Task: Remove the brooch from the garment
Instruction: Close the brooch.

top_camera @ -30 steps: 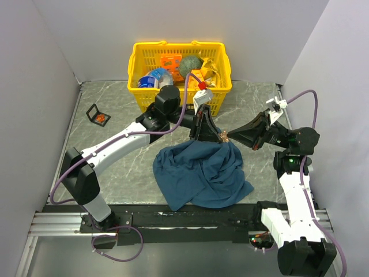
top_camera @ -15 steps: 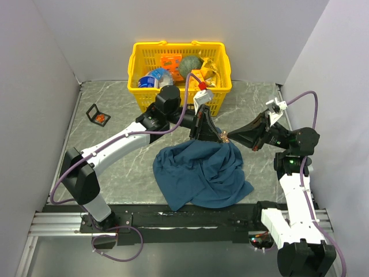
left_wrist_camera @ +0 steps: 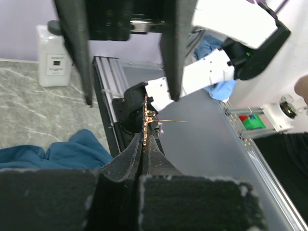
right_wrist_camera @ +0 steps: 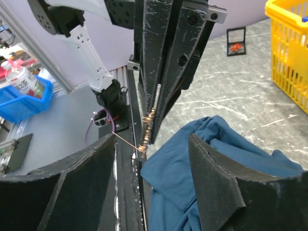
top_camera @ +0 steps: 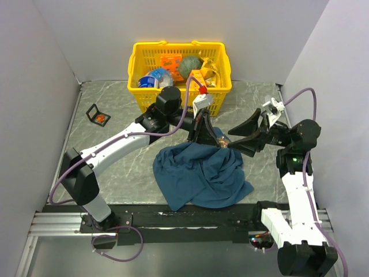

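The brooch is a tiny coppery-orange piece pinched edge-on between the tips of my left gripper, which is shut on it. Its thin pin juts out sideways, free of the cloth. In the top view the brooch hangs just above the upper right edge of the garment, a crumpled dark blue cloth on the table. My right gripper stands open, one finger on each side of the brooch without touching it. In the right wrist view the garment lies below the open right gripper.
A yellow basket filled with several items stands at the back, right behind the left wrist. A small open black box with something orange inside lies at the back left. Grey walls close in both sides.
My right gripper has opened from shut and let go at the brooch, its wrist shifting slightly right. My left gripper has closed fully and stays on the brooch.
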`<act>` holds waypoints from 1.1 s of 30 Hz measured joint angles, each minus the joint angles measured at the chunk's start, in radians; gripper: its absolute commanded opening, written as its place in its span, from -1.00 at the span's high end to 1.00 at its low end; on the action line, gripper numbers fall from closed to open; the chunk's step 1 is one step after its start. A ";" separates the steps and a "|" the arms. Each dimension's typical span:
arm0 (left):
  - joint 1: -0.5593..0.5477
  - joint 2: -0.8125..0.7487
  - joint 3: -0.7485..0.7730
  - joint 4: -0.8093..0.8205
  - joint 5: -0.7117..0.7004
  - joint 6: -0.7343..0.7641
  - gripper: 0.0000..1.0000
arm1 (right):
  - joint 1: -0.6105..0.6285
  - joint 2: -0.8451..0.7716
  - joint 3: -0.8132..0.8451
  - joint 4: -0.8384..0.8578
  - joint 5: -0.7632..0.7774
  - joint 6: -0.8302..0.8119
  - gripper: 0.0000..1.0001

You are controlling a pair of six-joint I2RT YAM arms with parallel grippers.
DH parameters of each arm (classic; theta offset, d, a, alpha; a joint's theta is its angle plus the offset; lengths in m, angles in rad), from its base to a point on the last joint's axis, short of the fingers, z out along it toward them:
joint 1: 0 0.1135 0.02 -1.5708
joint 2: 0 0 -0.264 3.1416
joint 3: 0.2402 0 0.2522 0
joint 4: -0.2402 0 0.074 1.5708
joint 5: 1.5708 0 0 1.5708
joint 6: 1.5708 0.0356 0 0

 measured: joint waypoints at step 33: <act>-0.001 -0.033 -0.072 0.110 0.154 -0.061 0.98 | 0.235 0.003 0.241 -0.904 0.082 -0.849 -0.31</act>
